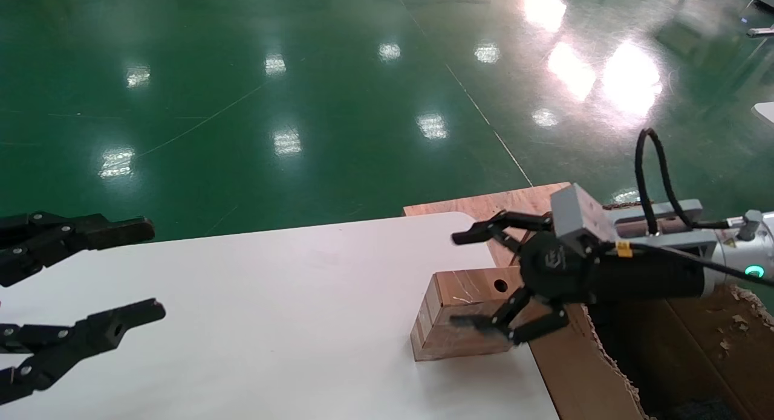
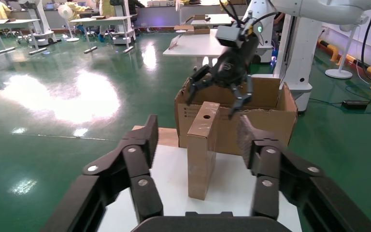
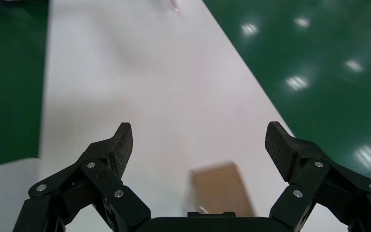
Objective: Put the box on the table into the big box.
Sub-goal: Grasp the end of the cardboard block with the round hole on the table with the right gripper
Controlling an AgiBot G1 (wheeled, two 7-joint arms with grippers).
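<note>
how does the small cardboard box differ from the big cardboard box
The small box is a closed brown cardboard box with clear tape and a round hole; the big box is an open corrugated carton with ragged flaps. The small box rests on the table; the big box stands beside it. Both are brownish and rectangular.
</note>
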